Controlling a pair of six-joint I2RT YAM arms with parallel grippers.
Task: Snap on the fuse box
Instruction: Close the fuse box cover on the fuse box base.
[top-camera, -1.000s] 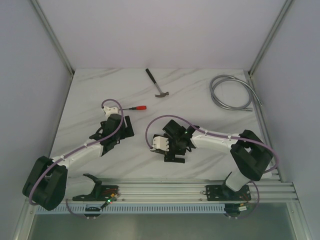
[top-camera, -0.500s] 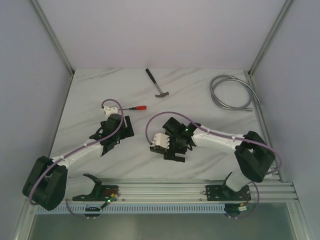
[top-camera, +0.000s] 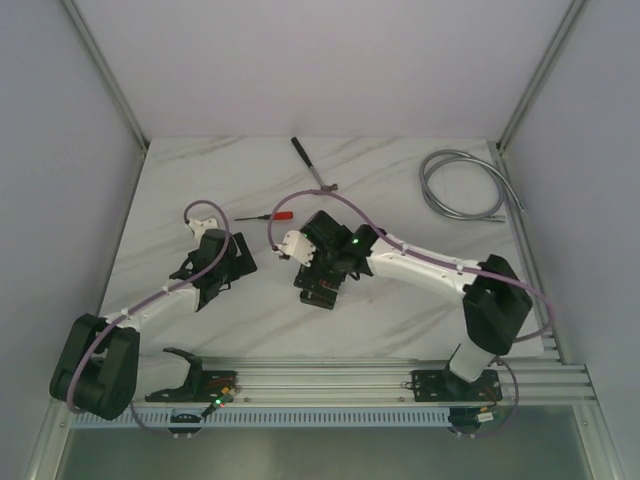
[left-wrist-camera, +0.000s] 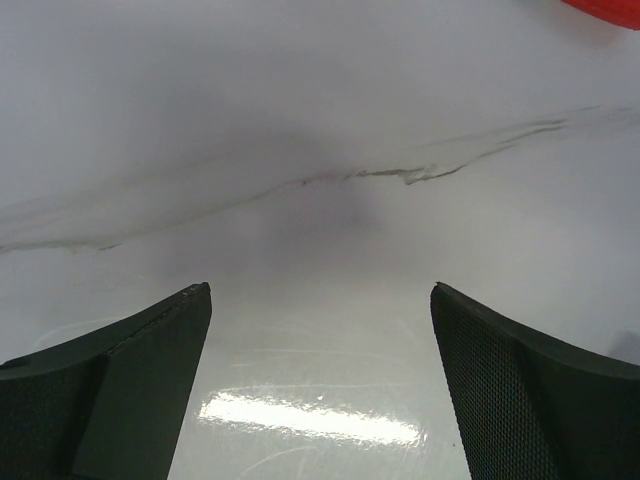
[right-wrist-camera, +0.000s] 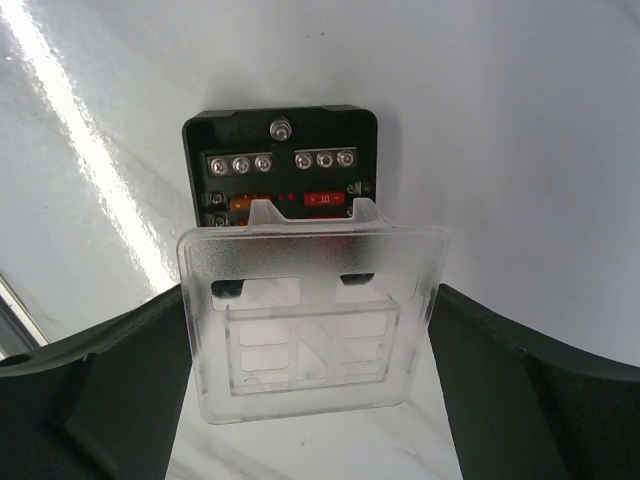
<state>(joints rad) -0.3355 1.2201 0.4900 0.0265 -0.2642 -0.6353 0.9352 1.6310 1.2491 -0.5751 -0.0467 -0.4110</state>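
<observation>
The fuse box (right-wrist-camera: 280, 150) is a black square box lying flat on the white marble table, its screws and red and orange fuses showing. In the top view the fuse box (top-camera: 319, 292) sits just below my right gripper (top-camera: 317, 270). My right gripper (right-wrist-camera: 310, 290) is shut on a clear plastic cover (right-wrist-camera: 310, 320), which is tilted up with its far edge at the box's near side. My left gripper (left-wrist-camera: 320, 290) stands open over bare table, nothing between its fingers. From above, the left gripper (top-camera: 235, 262) is to the left of the box.
A red-handled screwdriver (top-camera: 272, 215) lies just beyond the two grippers, its handle (left-wrist-camera: 605, 8) at the left wrist view's top right. A hammer (top-camera: 315, 170) lies at the back, a coiled grey hose (top-camera: 465, 185) at the back right. An aluminium rail (top-camera: 380, 380) runs along the near edge.
My right arm has swung left and farther from the near edge with the clear cover in its grip. My left arm has shifted a little to the left, uncovering more of the screwdriver.
</observation>
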